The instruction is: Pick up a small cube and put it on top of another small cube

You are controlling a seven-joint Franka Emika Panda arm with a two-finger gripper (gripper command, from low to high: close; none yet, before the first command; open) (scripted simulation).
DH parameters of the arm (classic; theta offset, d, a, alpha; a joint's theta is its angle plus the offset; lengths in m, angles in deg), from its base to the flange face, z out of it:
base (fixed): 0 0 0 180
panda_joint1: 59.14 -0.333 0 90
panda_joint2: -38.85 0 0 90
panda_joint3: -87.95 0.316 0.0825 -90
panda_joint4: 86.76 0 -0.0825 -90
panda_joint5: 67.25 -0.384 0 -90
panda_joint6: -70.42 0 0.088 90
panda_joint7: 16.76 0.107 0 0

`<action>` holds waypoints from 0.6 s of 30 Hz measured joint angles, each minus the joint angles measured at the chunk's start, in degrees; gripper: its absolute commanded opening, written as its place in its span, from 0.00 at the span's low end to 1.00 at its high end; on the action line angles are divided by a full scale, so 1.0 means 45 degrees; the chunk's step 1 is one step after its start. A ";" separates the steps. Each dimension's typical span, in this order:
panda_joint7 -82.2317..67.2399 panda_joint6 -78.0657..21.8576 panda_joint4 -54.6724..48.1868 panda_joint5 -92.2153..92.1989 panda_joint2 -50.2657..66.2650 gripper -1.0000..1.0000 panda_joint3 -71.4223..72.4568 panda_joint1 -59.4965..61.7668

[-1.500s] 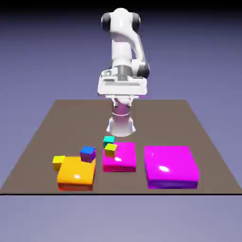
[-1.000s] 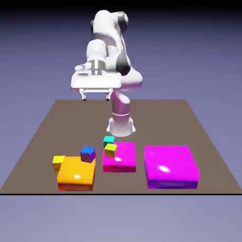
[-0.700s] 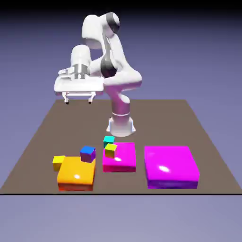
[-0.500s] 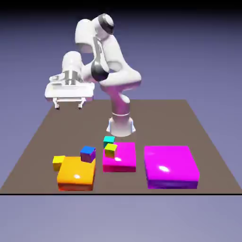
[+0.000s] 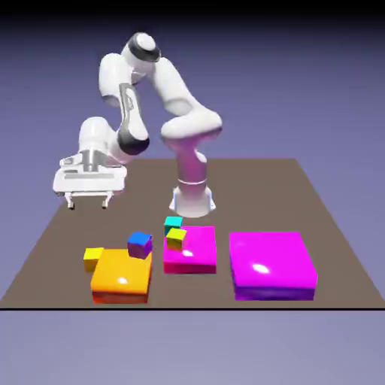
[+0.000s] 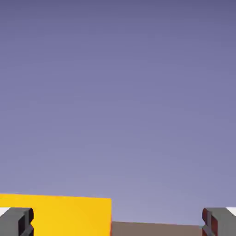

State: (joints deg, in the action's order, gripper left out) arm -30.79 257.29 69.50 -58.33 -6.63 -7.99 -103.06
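The tiny bright yellow cube (image 5: 92,258) sits on the table against the left side of the flat orange block (image 5: 121,276). A blue cube (image 5: 140,244) rests on that block's far right corner. A duller olive-yellow cube (image 5: 176,237) lies on the small magenta block (image 5: 190,250), with a cyan cube (image 5: 174,222) just behind it. My gripper (image 5: 89,203) hangs open and empty, well above the table and behind the yellow cube. In the hand view the gripper (image 6: 117,223) shows only its two grey fingertips (image 6: 16,222) far apart, beside a yellow-orange surface (image 6: 55,214) that I cannot identify.
A large flat magenta block (image 5: 271,265) lies at the exterior view's right. The robot's base (image 5: 192,197) stands behind the small magenta block. The brown table (image 5: 75,218) ends close in front of the blocks.
The arm has swung from the middle to the exterior view's left and come down lower. The gripper stayed open and empty. No cube has moved.
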 measured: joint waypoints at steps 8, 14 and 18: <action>-0.2173 0.0495 -0.0183 0.0343 -0.0493 0.50 -0.3692 -0.1664; -0.3114 0.0902 -0.0482 0.0425 -0.0935 0.50 -0.5461 -0.2777; -0.3465 0.1756 -0.1393 0.0213 -0.1930 0.50 -0.6739 -0.4622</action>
State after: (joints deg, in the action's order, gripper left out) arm -46.38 265.19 63.23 -57.37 -15.32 -38.32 -123.86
